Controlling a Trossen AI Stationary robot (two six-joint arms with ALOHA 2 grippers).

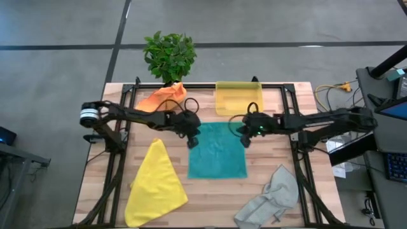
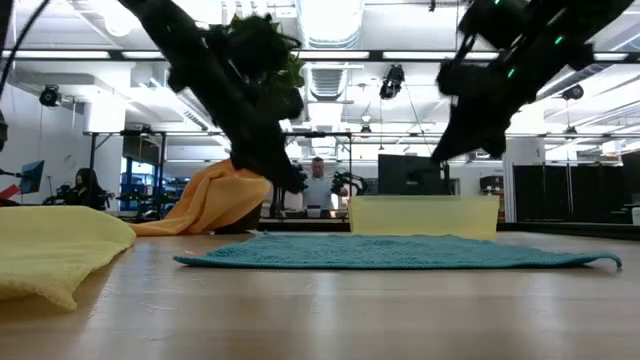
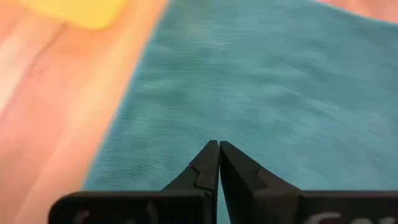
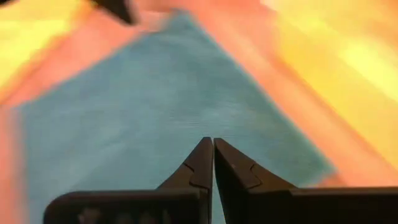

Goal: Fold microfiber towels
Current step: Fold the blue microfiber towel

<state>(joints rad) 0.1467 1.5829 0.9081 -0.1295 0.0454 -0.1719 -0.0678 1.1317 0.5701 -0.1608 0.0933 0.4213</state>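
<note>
The teal towel [image 1: 217, 151] lies spread flat on the table's middle; it also shows in the low view [image 2: 400, 252]. My left gripper [image 1: 193, 141] is shut and empty above the towel's far left corner, clear of the cloth in the low view [image 2: 297, 185]. My right gripper [image 1: 245, 138] is shut and empty above the far right corner, higher up in the low view [image 2: 440, 158]. Each wrist view shows closed fingertips over teal cloth, the left [image 3: 218, 144] and the right [image 4: 212, 142]. The yellow towel [image 1: 156, 184] lies near left, the grey towel [image 1: 270, 197] lies crumpled near right, and the orange towel [image 1: 162, 98] is bunched far left.
A translucent yellow bin [image 1: 238, 98] stands at the far edge behind the teal towel. A potted plant [image 1: 170, 56] stands behind the orange towel. Black frame rails [image 1: 117, 172] run along the table's left and right sides. Bare wood [image 1: 216, 197] shows near the front edge, between the yellow and grey towels.
</note>
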